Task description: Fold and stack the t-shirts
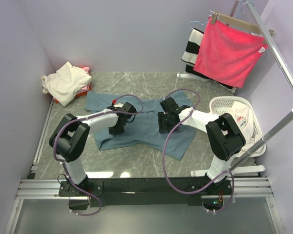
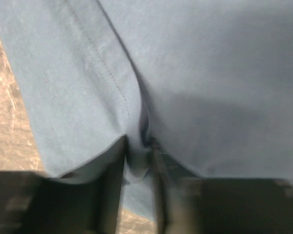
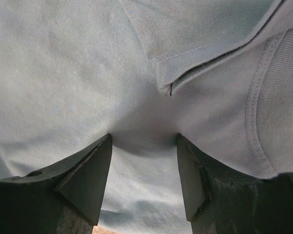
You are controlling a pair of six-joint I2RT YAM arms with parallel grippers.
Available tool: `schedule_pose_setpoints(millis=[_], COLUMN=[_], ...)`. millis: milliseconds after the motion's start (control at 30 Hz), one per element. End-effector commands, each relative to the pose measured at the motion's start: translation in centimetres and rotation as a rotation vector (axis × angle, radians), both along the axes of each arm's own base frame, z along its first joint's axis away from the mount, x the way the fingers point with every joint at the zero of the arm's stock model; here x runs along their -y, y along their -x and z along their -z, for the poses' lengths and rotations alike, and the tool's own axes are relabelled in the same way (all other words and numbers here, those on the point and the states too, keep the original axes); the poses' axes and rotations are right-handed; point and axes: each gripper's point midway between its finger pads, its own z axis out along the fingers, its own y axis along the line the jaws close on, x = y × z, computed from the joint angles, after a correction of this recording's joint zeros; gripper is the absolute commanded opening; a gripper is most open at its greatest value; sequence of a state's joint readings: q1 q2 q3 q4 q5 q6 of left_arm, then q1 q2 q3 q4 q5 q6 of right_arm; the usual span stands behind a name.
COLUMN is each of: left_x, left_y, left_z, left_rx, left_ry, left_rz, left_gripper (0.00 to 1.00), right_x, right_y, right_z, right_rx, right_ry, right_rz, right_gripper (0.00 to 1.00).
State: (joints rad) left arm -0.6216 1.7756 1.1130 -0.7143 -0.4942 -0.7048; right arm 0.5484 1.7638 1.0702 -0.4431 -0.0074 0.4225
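Note:
The dusty blue-grey t-shirt [image 1: 144, 127] lies spread on the marble table, filling both wrist views [image 2: 195, 73] [image 3: 63, 73]. My left gripper [image 1: 118, 130] is pressed onto its left part and is shut on a pinched fold of the blue cloth [image 2: 138, 156]. My right gripper [image 1: 164, 127] is open, its fingertips [image 3: 100, 146] pushed down into the shirt near the collar [image 3: 268, 97], with cloth sagging between them. A cream t-shirt [image 1: 66, 82] lies bunched at the back left on a pink/red one [image 1: 83, 88]. A white t-shirt with red print [image 1: 240, 116] lies in the basket.
A white laundry basket [image 1: 256, 134] stands at the right. A rack [image 1: 278, 53] at the back right carries a bright pink-red towel [image 1: 228, 52] and a black-and-white striped cloth [image 1: 193, 48]. Purple cables loop over the arms. Walls close in on the left and back.

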Motion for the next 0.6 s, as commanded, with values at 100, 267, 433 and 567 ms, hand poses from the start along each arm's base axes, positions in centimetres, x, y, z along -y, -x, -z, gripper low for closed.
schedule_pose_setpoints(millis=[100, 267, 433, 567], left_x=[-0.8, -4.4, -9.5, -12.0], left_y=[-0.1, 1.0, 3.4, 4.7], left_z=[-0.8, -3.7, -6.7, -7.3], left_rx=[0.034, 0.057, 0.102, 0.121], left_ry=[0.004, -0.022, -0.026, -0.021], left_rz=[-0.033, -0.164, -0.343, -0.460], left_gripper=[0.01, 0.01, 0.01, 0.01], right_x=[0.4, 0.6, 0.6, 0.5], right_y=[1.3, 1.7, 2.1, 2.3], right_z=[2.3, 3.3, 3.6, 3.7], right_rx=[-0.046, -0.078, -0.089, -0.095], right_ry=[0.033, 0.047, 0.039, 0.034], right_rz=[-0.006, -0.008, -0.026, -0.048], right_gripper=[0.62, 0.62, 0.62, 0.62])
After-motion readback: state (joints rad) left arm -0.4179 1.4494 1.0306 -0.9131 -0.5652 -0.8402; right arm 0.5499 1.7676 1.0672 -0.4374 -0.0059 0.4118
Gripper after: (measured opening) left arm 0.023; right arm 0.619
